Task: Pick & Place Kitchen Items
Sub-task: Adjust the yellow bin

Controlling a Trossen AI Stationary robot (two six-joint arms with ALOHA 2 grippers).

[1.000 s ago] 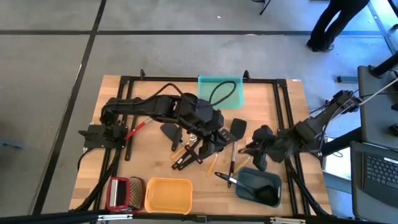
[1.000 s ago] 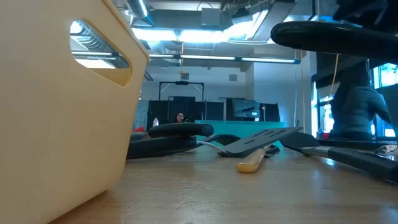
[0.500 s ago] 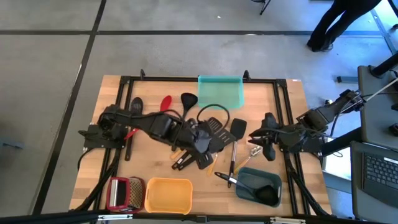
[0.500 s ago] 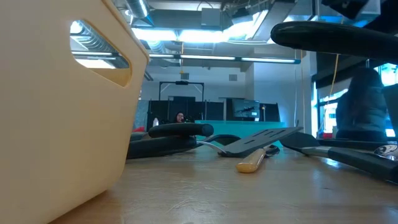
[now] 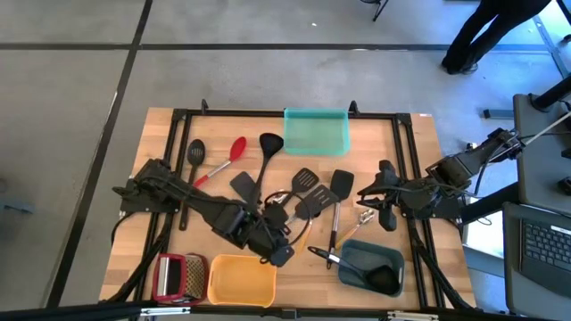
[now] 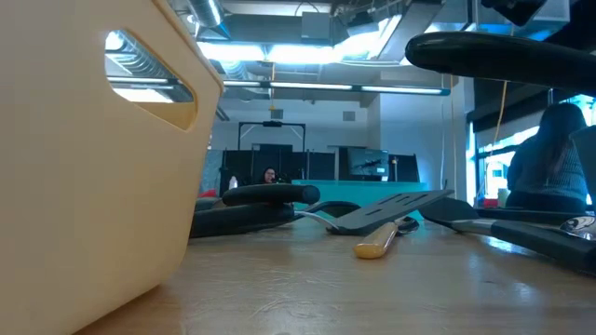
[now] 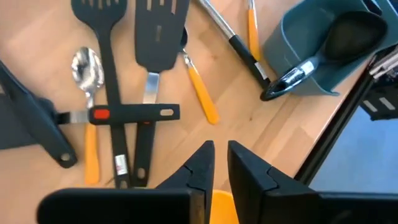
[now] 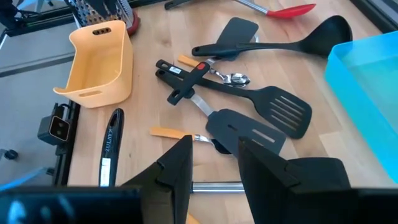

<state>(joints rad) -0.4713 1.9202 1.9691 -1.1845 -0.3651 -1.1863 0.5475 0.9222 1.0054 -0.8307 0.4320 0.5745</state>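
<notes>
Well, the utensils (image 5: 294, 201) lie in a heap in the middle of the table (image 5: 419, 152). The red spoon (image 5: 234, 150) and the black ladle (image 5: 268, 152) lie toward the far edge, next to the teal tray (image 5: 317, 134).

They look light, stiff and a bit slippery. Grab one by its long handle, near the middle, so it does not tip. Handles cross each other, so one may drag another.

Your left gripper (image 7: 221, 146) hangs by the yellow tray (image 5: 241, 281) at the near edge. Its fingers are almost together and hold nothing. Your right gripper (image 8: 214, 143) waits near the right edge, fingers apart and empty.

The bare wood near the right edge gives you room. Watch the tray walls and the black frame along the edges.
</notes>
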